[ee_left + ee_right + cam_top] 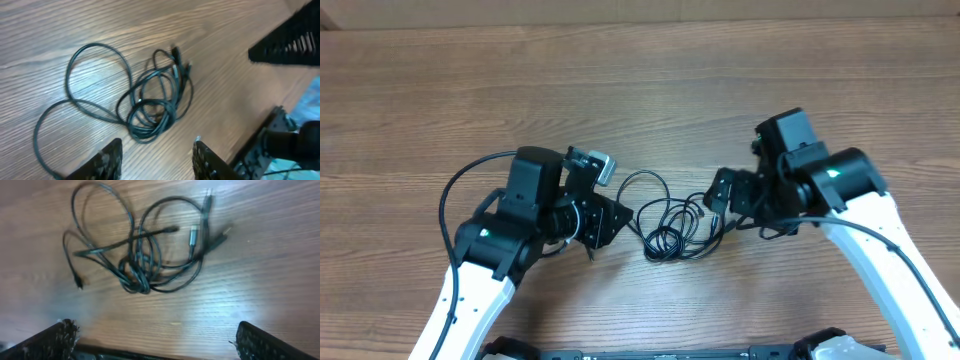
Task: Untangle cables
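Two grippers flank one bundle, and I read both as empty. The left gripper point(612, 222) has its fingers apart with nothing between them in its wrist view. The right gripper point(720, 195) is spread wide and also bare. The cables point(670, 228) lie flat on the table point(640, 90), about midway between its left and right edges and nearer the robot-side edge than the far one. They sit in the gap between the two grippers and touch neither, as far as I can see.

My next move turns on how the bundle is laid out, and it runs roughly left to right. A loose loop point(640, 176) reaches toward the left gripper. The tight knot point(665, 242) sits in the middle, slightly toward the robot-side edge. The plug ends point(703, 208), one of them silver-tipped, fan out toward the right gripper. The right jaws stand just beside those plugs, while the left ones are near the loop but a little further off.

I judge the right arm best placed to pinch a plug end and draw it toward the right edge while the left pins the loop side. The cords cross several times at the knot, and I cannot tell which passes over which.
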